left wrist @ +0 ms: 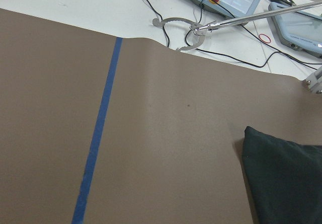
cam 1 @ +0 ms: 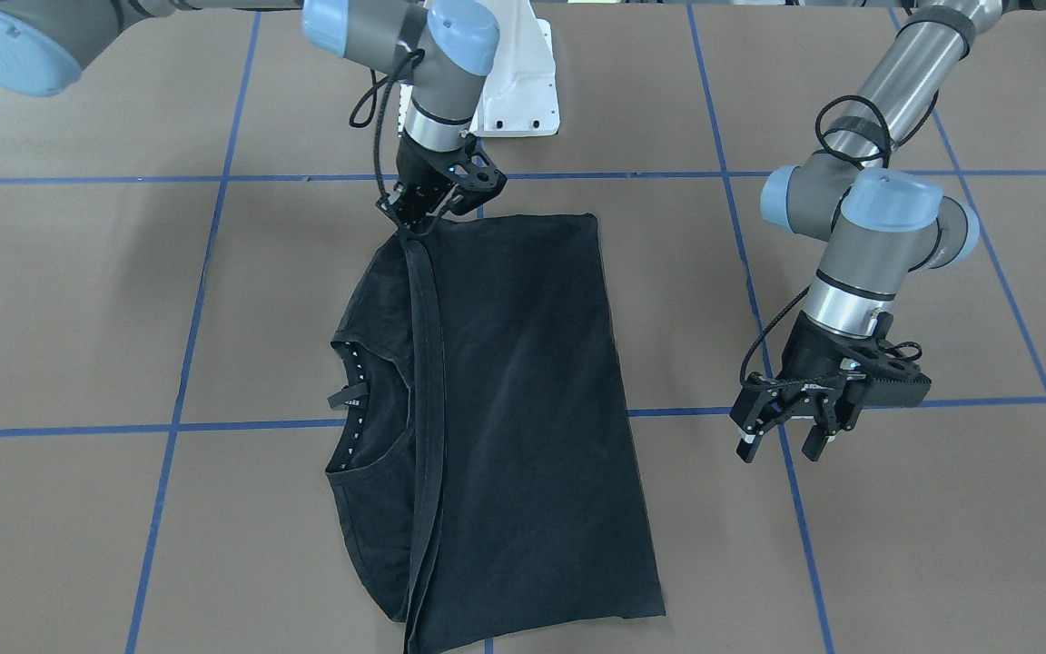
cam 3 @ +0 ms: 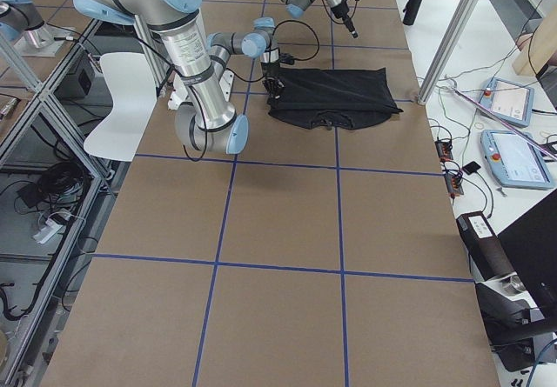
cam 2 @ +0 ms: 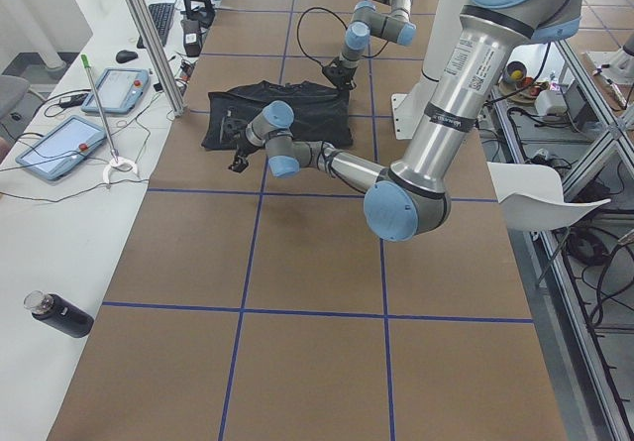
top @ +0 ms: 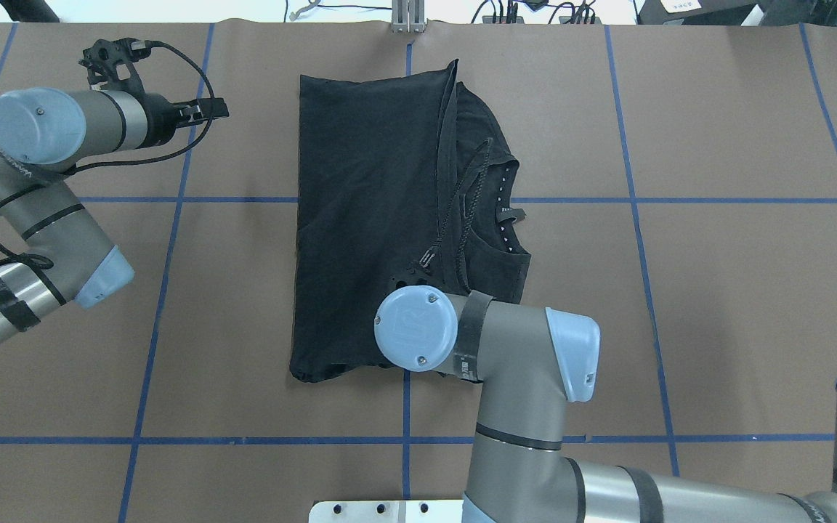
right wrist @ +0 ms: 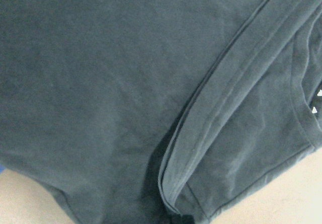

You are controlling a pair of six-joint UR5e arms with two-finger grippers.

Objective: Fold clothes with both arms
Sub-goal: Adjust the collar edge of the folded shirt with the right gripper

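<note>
So the black T-shirt (cam 1: pixel 523 409) is lying flat in the middle of the desk (cam 1: pixel 78 300), already doubled over on itself. In the front-facing view the collar (cam 1: pixel 355 400) peeks out on the 9 o'clock side, and the hem band (cam 1: pixel 432 363) runs as a long strip from 12 down to 6.

The right fingers (cam 1: pixel 411 216) sit at the shirt's 12 o'clock corner, right where that band starts. They're drawn in narrow and look to be pinching the corner of the cloth. The left fingers (cam 1: pixel 746 447) hang out at 3 o'clock, well clear of the shirt, spread wide with nothing in them.

Handling-wise, my guess is it's light, floppy cotton with zero stiffness. Lift one corner and the rest will sag, drag and bunch up, and the stacked layers can slide off each other. It's not fragile or slippery, so a firm pinch shouldn't hurt anything.

The best bite is on that doubled, stitched hem band or a corner, since thicker cloth gives the fingers something to hold. Grabbing the thin middle panel would likely pick up a single layer. I'd want both ends of an edge held, one per arm, so the fold comes over straight and not twisted.
</note>
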